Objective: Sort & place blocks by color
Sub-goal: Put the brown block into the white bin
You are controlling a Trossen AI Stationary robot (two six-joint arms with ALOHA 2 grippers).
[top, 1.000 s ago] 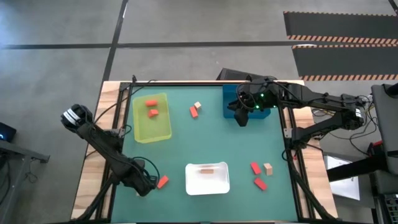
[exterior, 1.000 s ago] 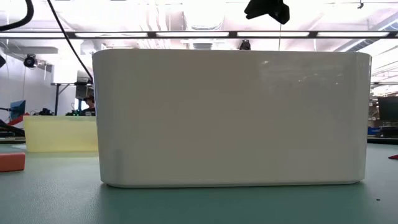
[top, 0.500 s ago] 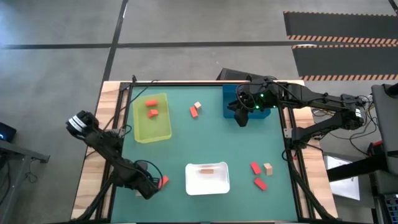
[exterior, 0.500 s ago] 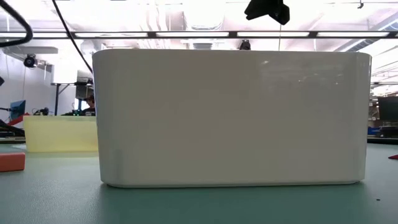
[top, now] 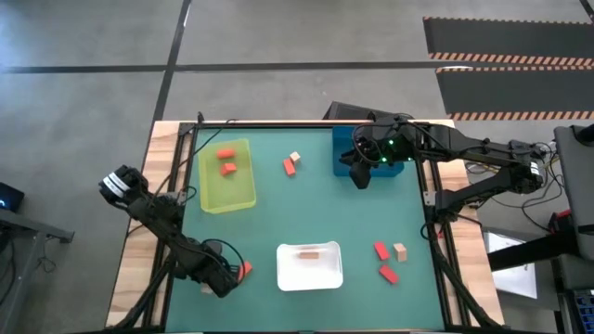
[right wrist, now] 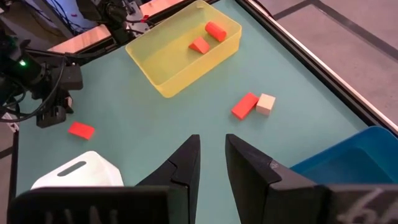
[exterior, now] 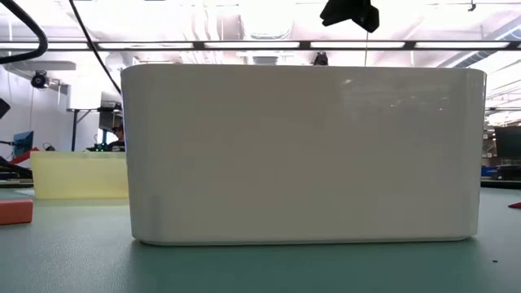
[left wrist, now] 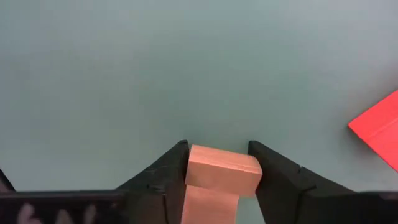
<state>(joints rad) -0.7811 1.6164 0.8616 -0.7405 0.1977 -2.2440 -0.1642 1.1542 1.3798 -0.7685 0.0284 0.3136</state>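
My left gripper point(top: 224, 279) is at the table's near left, shut on a tan block point(left wrist: 224, 169). An orange-red block point(top: 244, 270) lies on the mat right beside it, toward the right. Two orange-red blocks point(top: 227, 160) lie in the yellow-green tray point(top: 243, 191). A tan block point(top: 309, 253) lies in the white tray point(top: 310, 276). A red block point(top: 290, 167) and a tan one point(top: 295, 157) lie at the far middle. Two red blocks point(top: 380, 250) and a tan one point(top: 400, 250) lie at the near right. My right gripper point(right wrist: 212, 158) waits by the blue tray point(top: 344, 148), open by a narrow gap and holding nothing. My left gripper pinches the tan block between its two fingers point(left wrist: 168, 171), on two opposite side faces. The block's end face point(left wrist: 222, 173) lies between the fingertips. The fingers point down at the table. Whether the block rests on the mat does not show.
The white tray point(exterior: 301, 155) fills the low view, with the yellow-green tray point(exterior: 77, 175) and an orange-red block point(exterior: 15, 212) to its left. Open teal mat point(top: 306, 209) lies between the trays. A raised rim runs along the table's edges.
My left gripper has come down toward the mat, then held still. The right arm and the blocks have kept their places.
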